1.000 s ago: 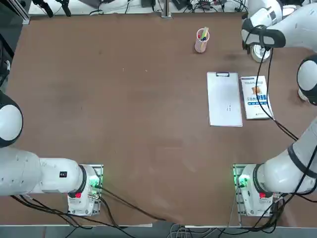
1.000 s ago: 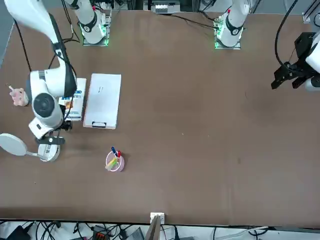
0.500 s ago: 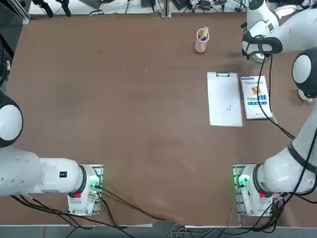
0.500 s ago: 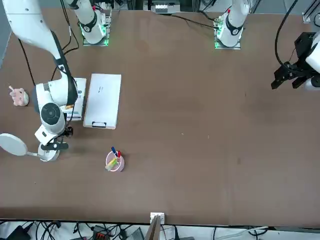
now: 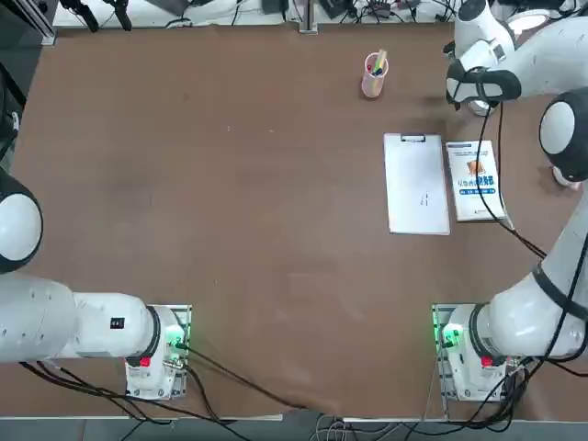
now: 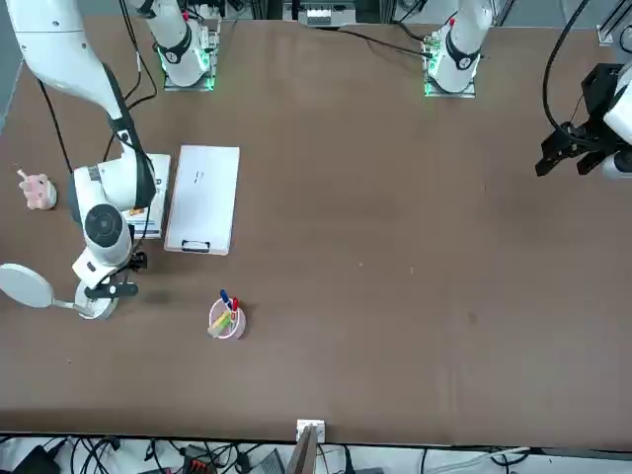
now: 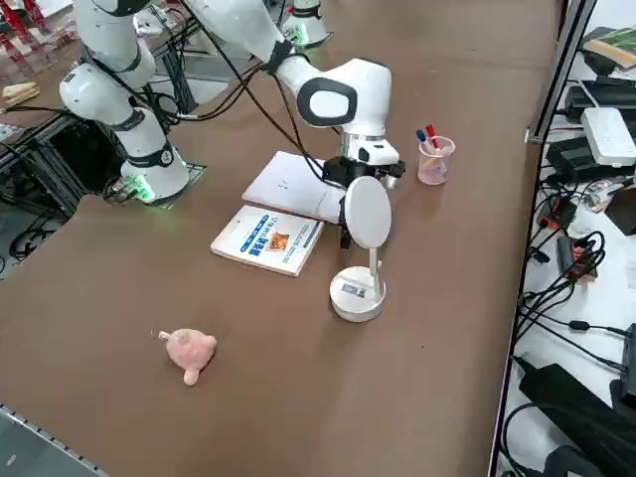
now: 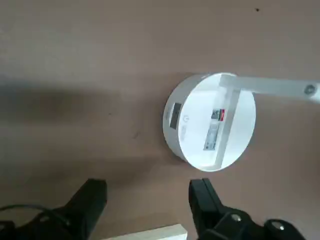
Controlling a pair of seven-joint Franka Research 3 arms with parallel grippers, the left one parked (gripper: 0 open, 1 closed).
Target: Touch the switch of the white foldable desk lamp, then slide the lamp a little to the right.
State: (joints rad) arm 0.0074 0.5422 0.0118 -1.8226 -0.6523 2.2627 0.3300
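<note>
Wrist has crept onward over the lamp base in the top view. Front view: my right gripper has sunk closer to it. Wrist view: fingers wide, empty, switch just ahead, untouched.

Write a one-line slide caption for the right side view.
Right gripper open above the table, beside the white foldable desk lamp, with booklet, clipboard, pink pen cup and pink toy nearby.
</note>
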